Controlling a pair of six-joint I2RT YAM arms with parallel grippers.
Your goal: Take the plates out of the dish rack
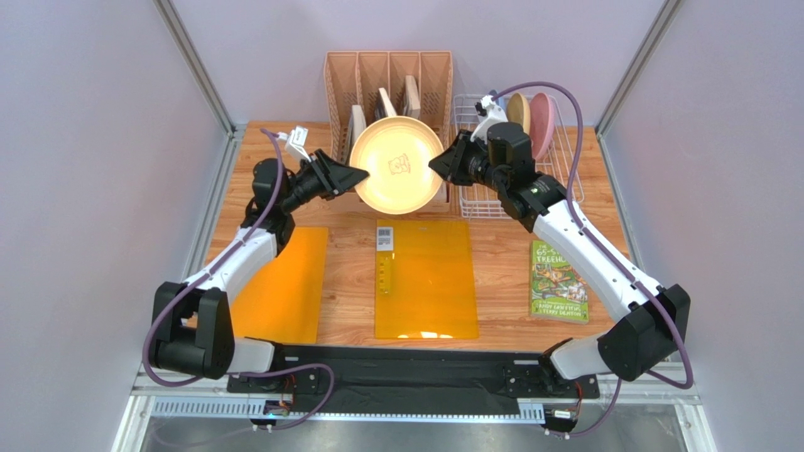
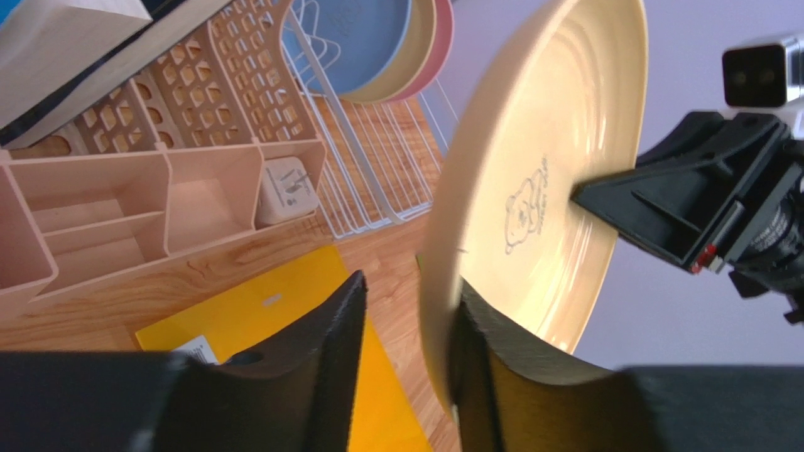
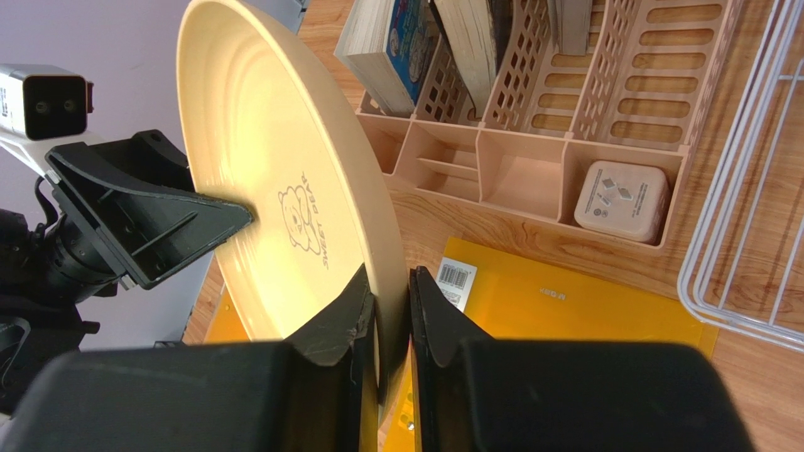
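**Top view, left to right.** A wood-grain table point(image 1: 498, 278) stands between pale lilac walls point(image 1: 85, 141). The landmark is the pale yellow plate point(image 1: 385, 184), held on edge in the air over the back half of the table, its printed face toward the overhead camera.

- **Left of the plate:** the left claw point(image 1: 362, 176) sits astride the rim, part open. In the left wrist view one finger point(image 2: 330, 348) stands apart from the rim, the other close against the plate's inner face.
- **Below the plate:** one amber mat point(image 1: 283, 282) lies below and to the left, and a second amber mat point(image 1: 425, 282) lies directly below.
- **Behind the plate:** a pink-beige organizer point(image 1: 389, 71) holds books point(image 3: 396, 38).
- **Right of the plate:** the right claw point(image 1: 436, 163) is clamped on the rim, both fingers pinching it.
- **Farther right:** the dish rack point(image 1: 569, 174) holds a tan plate point(image 1: 518, 110) and a pink plate point(image 1: 543, 122) upright.
- **Below and right:** a green book point(image 1: 559, 282) lies flat.

**Wrist views.** The left wrist view best shows a light blue plate point(image 2: 363, 42) in the rack beside the tan one. Both wrist views show a small white box point(image 3: 621, 200) in the organizer's front tray, which the plate hides from above.
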